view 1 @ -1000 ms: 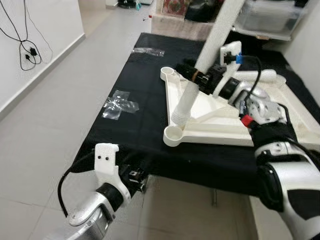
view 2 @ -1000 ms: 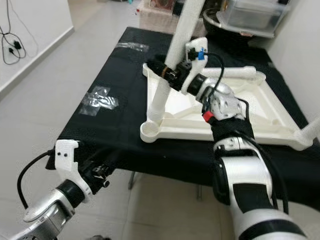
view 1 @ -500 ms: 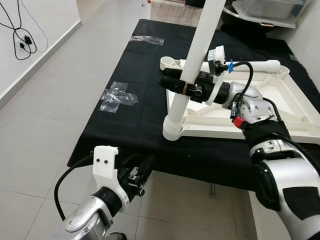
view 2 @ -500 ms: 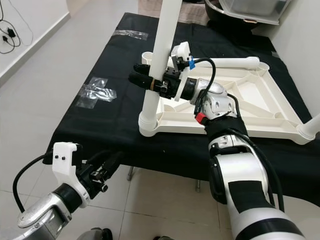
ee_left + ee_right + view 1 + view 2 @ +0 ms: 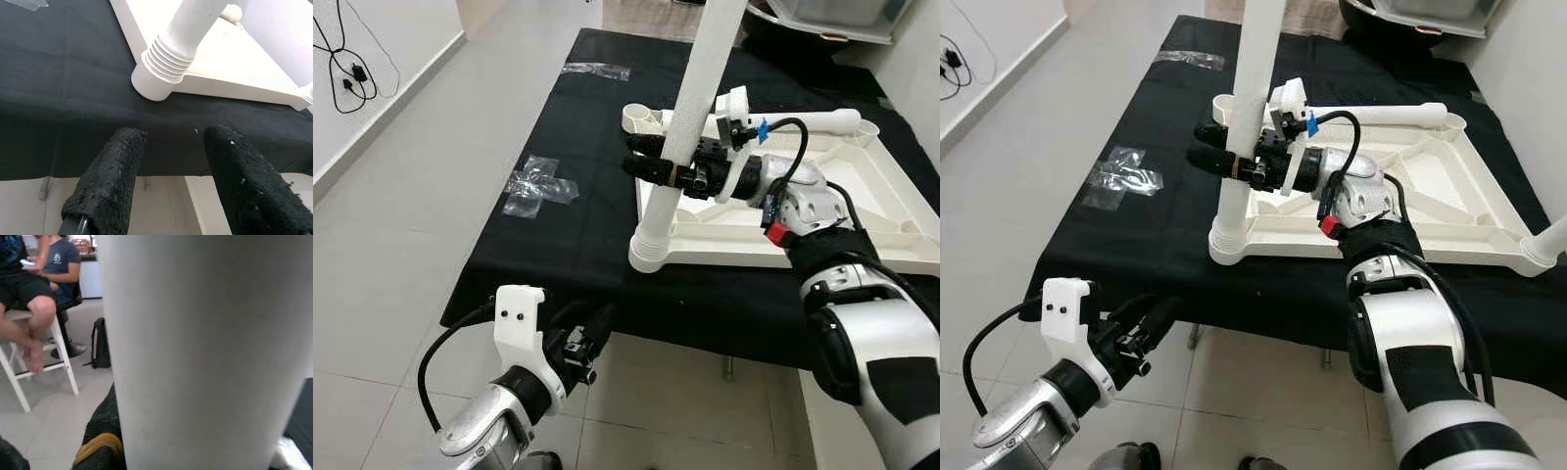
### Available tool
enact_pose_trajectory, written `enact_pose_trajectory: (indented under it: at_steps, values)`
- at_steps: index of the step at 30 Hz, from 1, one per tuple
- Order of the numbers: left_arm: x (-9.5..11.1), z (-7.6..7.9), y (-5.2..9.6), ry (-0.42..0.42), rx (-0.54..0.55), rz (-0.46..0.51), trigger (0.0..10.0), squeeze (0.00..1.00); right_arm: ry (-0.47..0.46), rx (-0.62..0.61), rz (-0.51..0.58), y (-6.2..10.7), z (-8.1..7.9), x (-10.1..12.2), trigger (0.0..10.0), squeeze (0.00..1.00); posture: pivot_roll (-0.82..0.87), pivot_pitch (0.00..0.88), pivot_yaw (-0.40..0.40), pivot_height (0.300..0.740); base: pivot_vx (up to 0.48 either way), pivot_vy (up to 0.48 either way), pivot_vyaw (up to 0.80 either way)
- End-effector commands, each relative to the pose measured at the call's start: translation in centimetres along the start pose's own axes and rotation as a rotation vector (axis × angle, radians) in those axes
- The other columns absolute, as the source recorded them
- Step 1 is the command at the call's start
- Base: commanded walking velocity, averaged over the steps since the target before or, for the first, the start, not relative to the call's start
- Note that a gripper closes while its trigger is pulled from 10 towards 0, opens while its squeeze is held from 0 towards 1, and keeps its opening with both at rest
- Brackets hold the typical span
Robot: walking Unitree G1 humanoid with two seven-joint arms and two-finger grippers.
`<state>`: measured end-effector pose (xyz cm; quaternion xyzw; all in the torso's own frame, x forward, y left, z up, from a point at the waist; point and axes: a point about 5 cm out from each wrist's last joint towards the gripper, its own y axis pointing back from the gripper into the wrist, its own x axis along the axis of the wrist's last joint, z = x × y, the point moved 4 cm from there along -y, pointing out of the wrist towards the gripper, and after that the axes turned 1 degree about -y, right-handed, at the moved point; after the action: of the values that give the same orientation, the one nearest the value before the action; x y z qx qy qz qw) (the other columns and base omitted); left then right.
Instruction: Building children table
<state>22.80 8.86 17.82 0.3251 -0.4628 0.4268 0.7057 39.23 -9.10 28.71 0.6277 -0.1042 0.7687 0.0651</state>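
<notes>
A white children's table top lies upside down on a black-covered table. A white table leg stands upright in the socket at the top's near left corner. My right gripper is shut on this leg a little above the socket, and the leg sits close against the right wrist camera. My left gripper is open just off the table's front edge, its fingers pointing nearly level toward the threaded base of the leg.
Another white leg lies along the top's far edge, and one more shows at the right. Crumpled tape sticks to the cloth. Cables hang on the left wall. A seated person and a backpack are behind.
The leg has swung from a tilt to upright in the corner socket, with my right gripper still on it. The camera has shifted slightly. My left arm has barely moved.
</notes>
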Motion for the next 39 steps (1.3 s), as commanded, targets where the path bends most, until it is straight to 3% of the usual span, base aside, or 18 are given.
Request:
enact_pose_trajectory:
  at_steps: [1, 14, 16, 24, 33, 35, 39]
  values:
    - [-0.2, 0.1, 0.2, 0.001, -0.001, -0.016, 10.0, 0.00, -0.025, 0.045, -0.050, -0.1, -0.6, -1.2, 10.0, 0.00, 0.15, 0.220, -0.121, 0.740, 0.000, 0.000, 0.00]
    - [-0.1, 0.4, 0.6, -0.006, 0.004, -0.025, 10.0, 0.00, -0.028, 0.178, 0.009, -3.1, -1.5, 0.7, 10.0, 0.00, 0.19, 0.257, -0.130, 0.740, 0.000, 0.000, 0.00]
    - [0.0, 0.2, 0.9, -0.011, 0.021, -0.027, 10.0, 0.00, -0.047, 0.184, 0.072, -3.8, -1.5, 1.7, 10.0, 0.00, 0.20, 0.269, -0.136, 0.740, 0.000, 0.000, 0.00]
    - [-0.1, 0.3, 1.6, -0.006, 0.029, -0.034, 10.0, 0.00, -0.042, 0.206, 0.142, -3.9, -1.5, 3.3, 10.0, 0.00, 0.21, 0.288, -0.140, 0.740, 0.000, 0.000, 0.00]
    - [-0.2, 0.3, 2.2, -0.020, 0.029, -0.053, 10.0, 0.00, 0.027, 0.286, 0.190, -3.4, -1.8, 5.4, 10.0, 0.00, 0.23, 0.306, -0.132, 0.740, 0.000, 0.000, 0.00]
    - [-0.1, 0.2, 2.3, -0.020, 0.030, -0.056, 10.0, 0.00, 0.047, 0.336, 0.118, -3.9, -2.4, 4.9, 10.0, 0.00, 0.22, 0.314, -0.128, 0.740, 0.000, 0.000, 0.00]
    - [-0.1, 0.2, 2.4, -0.018, 0.031, -0.056, 10.0, 0.00, 0.055, 0.353, 0.086, -4.2, -2.7, 4.6, 10.0, 0.00, 0.22, 0.314, -0.130, 0.740, 0.000, 0.000, 0.00]
